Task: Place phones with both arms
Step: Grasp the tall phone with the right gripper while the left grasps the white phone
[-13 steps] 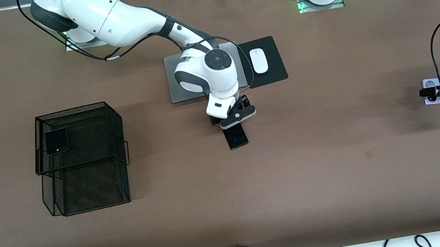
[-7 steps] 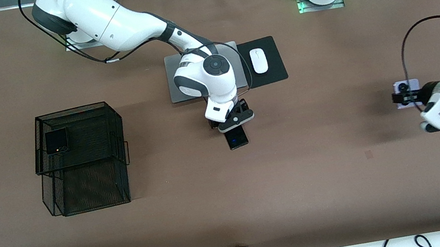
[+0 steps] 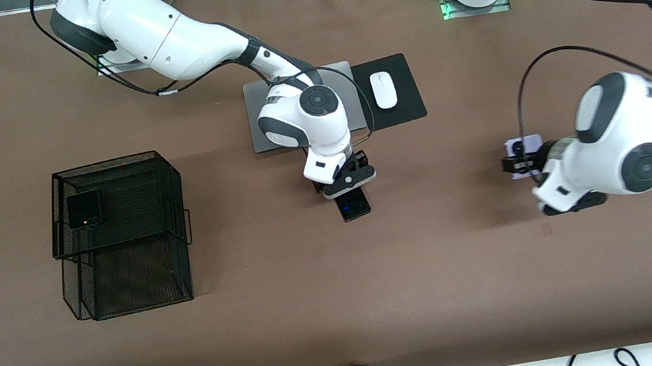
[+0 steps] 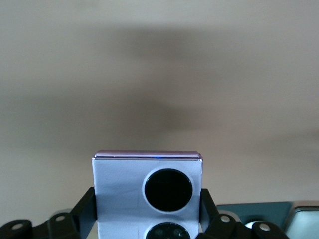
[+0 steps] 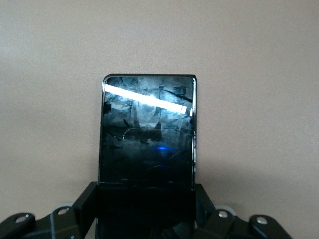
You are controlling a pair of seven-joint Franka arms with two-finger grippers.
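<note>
Progress stands at 1 of 3 phones placed, by my reading.

Nearest the front camera, I have the left gripper (image 3: 514, 164) up over the bare surface (image 3: 349, 313) toward the left arm's end. Its jaws are clamped on the sides of the lilac-white phone (image 4: 147, 199), which the left wrist view shows with its 2 round lenses facing the camera.

Near the middle, just nearer the camera than the grey laptop (image 3: 262, 124), I have the right gripper (image 3: 348, 187) down at the long black phone (image 5: 147, 132). Its jaws have drawn in against that phone's sides at 1 end. Whether the phone is clear of the surface, I cannot tell.

Toward the right arm's end, the small black phone (image 3: 84, 209) already lies on the top tier of the black wire basket (image 3: 163, 171).

Farthest back, the white mouse (image 3: 383, 89) sits untouched on its black pad (image 3: 404, 72) beside the laptop.

I judge 2 phones are left to carry to the basket and release.
</note>
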